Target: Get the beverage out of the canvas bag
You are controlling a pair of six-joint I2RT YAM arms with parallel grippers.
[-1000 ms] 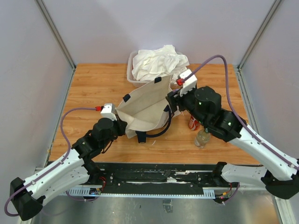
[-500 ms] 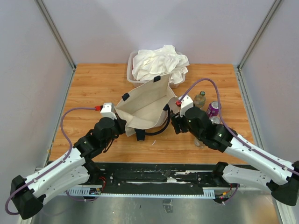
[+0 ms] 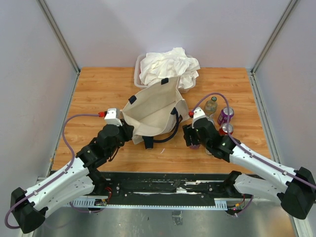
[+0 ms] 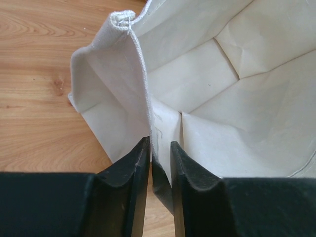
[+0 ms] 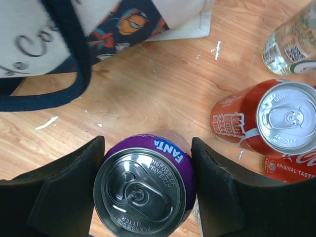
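From the top view, the canvas bag (image 3: 153, 109) lies in the middle of the table (image 3: 96, 89) with its mouth gaping towards the arms. Just behind it sits a plastic tub (image 3: 138, 74) heaped with white cloth (image 3: 168, 65). The left gripper (image 3: 127, 132) sits at the bag's near left edge. The right gripper (image 3: 193, 142) is to the right of the bag and outside it, with a purple Fanta can (image 3: 194, 146) between its fingers. Further right a bottle (image 3: 211, 105), a second purple can (image 3: 225, 115) and a red can (image 3: 227, 129) stand close together on the wood.

From the left wrist, the two dark fingers (image 4: 132, 180) are slightly apart with the bag's stitched rim between them. The cloth runs up from the narrow slit between them, and the pale, creased inside of the bag opens out to the right.

From the right wrist, the Fanta can stands upright with its pull-tab top facing the camera. A finger (image 5: 69, 185) is tight against each side, so the jaws are clamped on it. The bag lies apart from the can at the upper left, where its navy handle (image 5: 66, 64) and a dark printed label (image 5: 129, 23) show. The red can stands just to the right of the clamped one.
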